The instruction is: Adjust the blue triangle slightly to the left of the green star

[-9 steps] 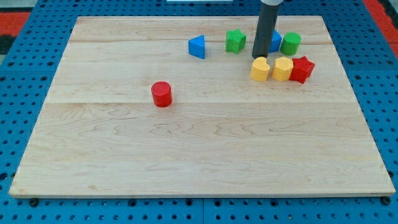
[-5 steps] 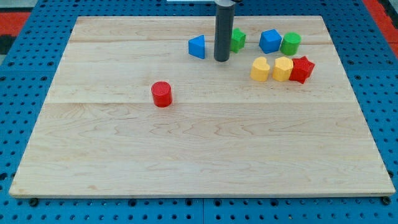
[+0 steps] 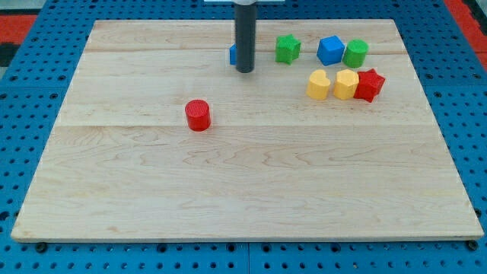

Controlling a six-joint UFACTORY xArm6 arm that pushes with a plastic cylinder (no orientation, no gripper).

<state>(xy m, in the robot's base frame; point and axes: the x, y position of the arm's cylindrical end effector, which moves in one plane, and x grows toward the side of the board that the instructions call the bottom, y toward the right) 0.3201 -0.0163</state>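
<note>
My tip (image 3: 244, 71) stands right in front of the blue triangle (image 3: 233, 54), whose left edge alone shows behind the dark rod. The green star (image 3: 287, 49) sits to the right of the rod, a short gap away, near the view's top. I cannot tell whether the tip touches the triangle.
A blue cube (image 3: 329, 49) and a green cylinder (image 3: 355, 53) stand right of the star. Below them sit a yellow heart (image 3: 318, 84), a yellow hexagon (image 3: 346, 84) and a red star (image 3: 370, 84). A red cylinder (image 3: 198, 116) stands alone at the left centre.
The rod has moved left, from beside the blue cube, past the green star, to in front of the blue triangle. The blocks have not visibly moved.
</note>
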